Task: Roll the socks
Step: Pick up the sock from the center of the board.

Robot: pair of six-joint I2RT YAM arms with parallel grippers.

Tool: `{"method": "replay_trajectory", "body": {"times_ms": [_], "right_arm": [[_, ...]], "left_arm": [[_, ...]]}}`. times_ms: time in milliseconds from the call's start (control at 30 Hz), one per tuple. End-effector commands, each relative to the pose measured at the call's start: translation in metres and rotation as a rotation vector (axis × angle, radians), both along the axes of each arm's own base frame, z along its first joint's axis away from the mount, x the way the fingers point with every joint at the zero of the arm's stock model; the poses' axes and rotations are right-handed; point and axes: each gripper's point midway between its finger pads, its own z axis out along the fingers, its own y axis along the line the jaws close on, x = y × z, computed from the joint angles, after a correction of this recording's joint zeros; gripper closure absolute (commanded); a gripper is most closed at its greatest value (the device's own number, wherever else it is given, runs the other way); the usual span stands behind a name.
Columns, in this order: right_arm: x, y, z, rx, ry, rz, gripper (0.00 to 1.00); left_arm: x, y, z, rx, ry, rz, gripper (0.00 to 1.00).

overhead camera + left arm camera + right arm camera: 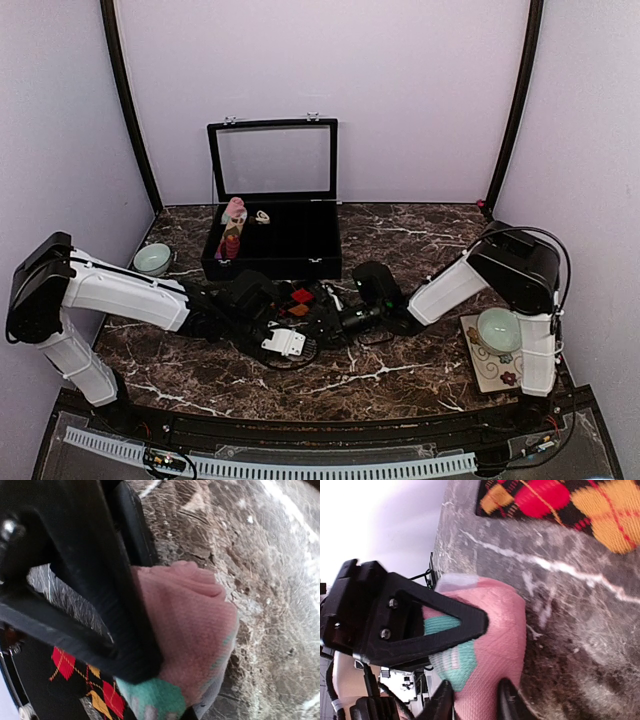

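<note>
The pink sock (195, 625) is bunched into a thick fold on the marble, teal spots showing at its edge. My left gripper (167, 690) is shut on it, one black finger (135, 630) lying across the fabric. In the right wrist view the same sock (500, 630) runs between the parted fingers of my right gripper (475, 702), which flank it without squeezing. The black argyle sock (300, 297) lies flat just behind both grippers (320, 320). It shows again in both wrist views (65, 662) (560, 500). From above, the arms hide the pink sock.
An open black case (272, 262) stands at the back with an upright pink-topped roll (233, 225) inside. A pale bowl (152, 259) sits at the left. Another bowl (498, 330) rests on a flowered mat (490, 372) at the right.
</note>
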Motion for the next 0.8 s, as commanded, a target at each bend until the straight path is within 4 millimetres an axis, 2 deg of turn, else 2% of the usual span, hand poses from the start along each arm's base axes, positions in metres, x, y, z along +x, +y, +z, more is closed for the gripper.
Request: {"method": "replay_trajectory", "body": {"times_ms": [0,100,200,333,400,500,667,767], "right_arm": [[-0.001,0.005,0.042,0.019,-0.158,0.029,0.57],[0.015,-0.002,0.052,-0.045,-0.364,-0.002,0.53],[0.026,-0.008,0.081,-0.036,-0.555,-0.058,0.47],[0.021,-0.006,0.134,0.031,-0.808,-0.078,0.46],[0.015,-0.002,0.149,0.053,-0.890,-0.068,0.48],[0.011,0.003,0.155,0.053,-0.908,-0.043,0.50],[0.001,0.006,0.159,0.114,-0.899,0.002,0.59],[-0.009,0.007,0.167,0.178,-0.898,0.034,0.71]], "left_arm": [[0.015,-0.008,0.056,-0.172,0.126,0.145,1.00],[0.009,-0.009,0.079,-0.281,0.398,0.198,1.00],[0.004,-0.009,0.103,-0.376,0.628,0.222,1.00],[-0.005,-0.015,0.125,-0.455,0.809,0.233,1.00],[-0.008,-0.019,0.134,-0.472,0.864,0.233,1.00],[-0.018,-0.024,0.151,-0.490,0.952,0.189,1.00],[-0.040,-0.022,0.172,-0.490,1.042,0.078,1.00],[-0.052,-0.021,0.180,-0.482,1.094,0.025,1.00]]}}
